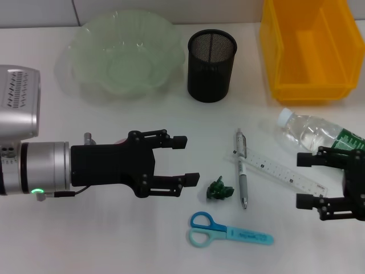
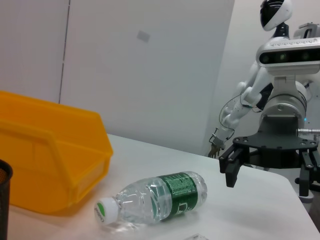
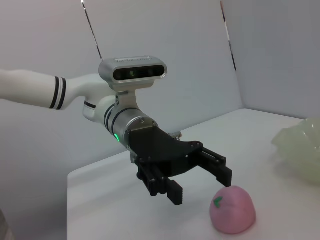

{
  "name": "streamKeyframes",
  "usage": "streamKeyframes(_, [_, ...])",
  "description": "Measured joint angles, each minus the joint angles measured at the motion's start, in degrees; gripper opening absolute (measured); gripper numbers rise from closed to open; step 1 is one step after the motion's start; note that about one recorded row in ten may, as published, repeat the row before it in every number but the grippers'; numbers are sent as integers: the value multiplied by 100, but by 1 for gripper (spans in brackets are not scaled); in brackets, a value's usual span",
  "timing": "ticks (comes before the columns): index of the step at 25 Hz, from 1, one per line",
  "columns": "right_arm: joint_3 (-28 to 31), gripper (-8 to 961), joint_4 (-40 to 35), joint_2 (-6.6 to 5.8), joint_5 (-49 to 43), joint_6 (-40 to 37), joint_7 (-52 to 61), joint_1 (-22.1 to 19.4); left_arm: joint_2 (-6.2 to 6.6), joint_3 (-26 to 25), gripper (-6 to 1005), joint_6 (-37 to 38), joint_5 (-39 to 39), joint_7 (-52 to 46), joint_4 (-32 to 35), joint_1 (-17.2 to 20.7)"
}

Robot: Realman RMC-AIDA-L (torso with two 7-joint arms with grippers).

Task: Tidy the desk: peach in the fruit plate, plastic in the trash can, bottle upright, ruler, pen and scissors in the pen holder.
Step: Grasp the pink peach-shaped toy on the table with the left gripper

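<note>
My left gripper (image 1: 191, 158) hovers open over the left-middle of the table. The pink peach (image 3: 232, 209) lies just beside and below its fingers; in the head view the gripper hides nearly all of it. To the gripper's right lie a green plastic scrap (image 1: 220, 191), a pen (image 1: 242, 171), a clear ruler (image 1: 279, 171) and blue scissors (image 1: 228, 230). The bottle (image 1: 313, 132) lies on its side at the right, cap (image 2: 106, 211) toward the bin. My right gripper (image 1: 301, 181) stands open above the table in front of the bottle.
A pale green fruit plate (image 1: 85, 34) sits at the back left. The black mesh pen holder (image 1: 211, 65) stands at the back centre. The yellow bin (image 1: 274, 51) that serves as trash can is at the back right.
</note>
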Motion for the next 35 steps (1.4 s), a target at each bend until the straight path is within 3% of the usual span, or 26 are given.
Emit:
streamKeyframes(9, [7,829,17,89,-5,97,-32,63,2,-117,772,-33,4,84,7,61])
streamKeyframes(13, [50,825,1,119,10,151,-32,17,5,-706,761,-257,64,350,-31,270])
streamKeyframes(16, [53,822,18,121,12,160,-32,11,5,-706,753,-257,64,350,-31,270])
streamKeyframes(18, [54,820,27,122,11,170,-32,10,-6,-1011,747,-430,61,602,-36,508])
streamKeyframes(35, [53,803,27,134,-4,241,4,-3,-31,-742,699,-2050,514,639,-378,436])
